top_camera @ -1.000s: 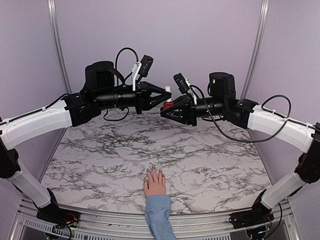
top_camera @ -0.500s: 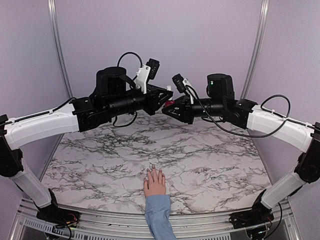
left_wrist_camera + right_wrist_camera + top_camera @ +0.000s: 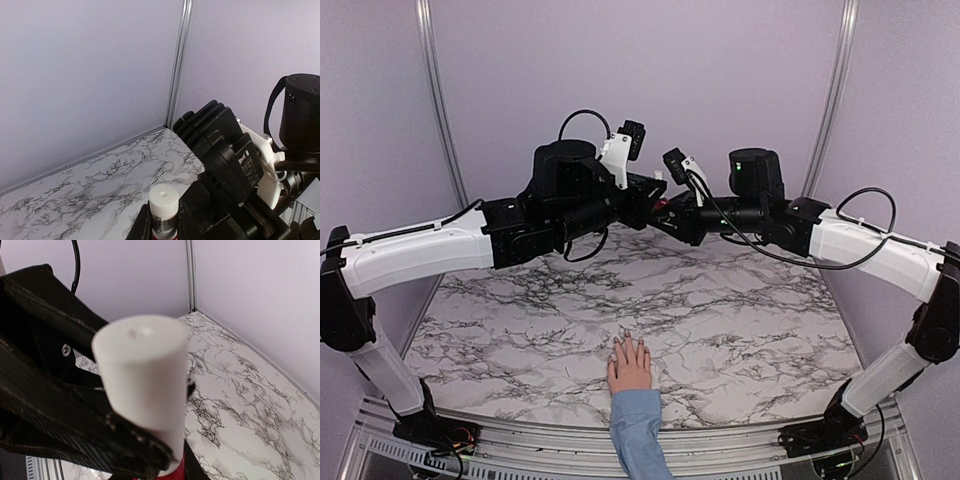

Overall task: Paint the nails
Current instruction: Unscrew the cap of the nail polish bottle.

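A pale pink hand (image 3: 630,365) with a light blue sleeve (image 3: 638,435) lies flat at the table's near edge. Its nails (image 3: 625,344) are too small to tell their colour. Both grippers meet high above the far middle of the table. My right gripper (image 3: 668,210) is shut on the dark red polish bottle (image 3: 663,206), whose red glass shows in the right wrist view (image 3: 176,471). My left gripper (image 3: 653,193) is shut on the bottle's white cap (image 3: 164,200), a finger on each side. The cap fills the right wrist view (image 3: 145,380).
The marble table top (image 3: 740,320) stretches between the hand and the grippers. Purple walls with metal corner posts (image 3: 832,95) stand behind. The left arm (image 3: 420,245) and right arm (image 3: 870,245) arch over the table's sides.
My left gripper has moved right and turned onto the bottle's cap. My right gripper with the bottle has sunk slightly. The hand has not moved.
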Tool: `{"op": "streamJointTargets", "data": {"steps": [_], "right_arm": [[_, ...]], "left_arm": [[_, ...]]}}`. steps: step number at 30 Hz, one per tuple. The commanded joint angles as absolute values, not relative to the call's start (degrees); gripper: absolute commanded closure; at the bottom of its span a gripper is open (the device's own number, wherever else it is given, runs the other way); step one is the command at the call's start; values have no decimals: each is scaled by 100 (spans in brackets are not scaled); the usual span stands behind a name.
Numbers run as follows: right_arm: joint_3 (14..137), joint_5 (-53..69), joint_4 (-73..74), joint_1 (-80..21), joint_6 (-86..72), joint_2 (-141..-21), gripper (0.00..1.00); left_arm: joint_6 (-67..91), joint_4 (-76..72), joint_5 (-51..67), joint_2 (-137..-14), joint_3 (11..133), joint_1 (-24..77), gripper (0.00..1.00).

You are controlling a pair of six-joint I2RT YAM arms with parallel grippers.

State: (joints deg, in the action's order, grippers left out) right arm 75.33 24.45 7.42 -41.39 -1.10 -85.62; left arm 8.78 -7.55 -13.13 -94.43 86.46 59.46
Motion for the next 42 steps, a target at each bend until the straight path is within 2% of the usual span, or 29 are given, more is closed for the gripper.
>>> {"op": "streamJointTargets", "data": {"steps": [1,3,6,14,18,25,34,42], "right_arm": [[7920,2038,483,-4075,-345,-8609,100],[7890,2093,475,-4075,-338,-8589,100],[7830,2164,469,-4067,-325,-8552,100],[7637,2468,483,-4043,-161,-8391,100],[7521,2770,532,-4028,-19,-8306,100],[7274,3838,315,-4017,215,-8075,100],[7315,5519,342,-4028,439,-8072,100],[7459,6109,552,-4100,459,-8174,100]], "left_arm": [[784,-351,-1234,-9467,8810,6126,100],[685,-314,-1243,-9414,8802,6118,97],[616,-273,-1226,-9279,8735,6072,85],[619,-238,-722,-8863,8464,5737,58],[692,-257,196,-8663,8335,5475,48],[909,-927,2609,-8318,7895,4963,45],[757,-1147,4011,-8367,7996,4877,44],[861,-1201,4714,-8670,8323,4879,49]]}}
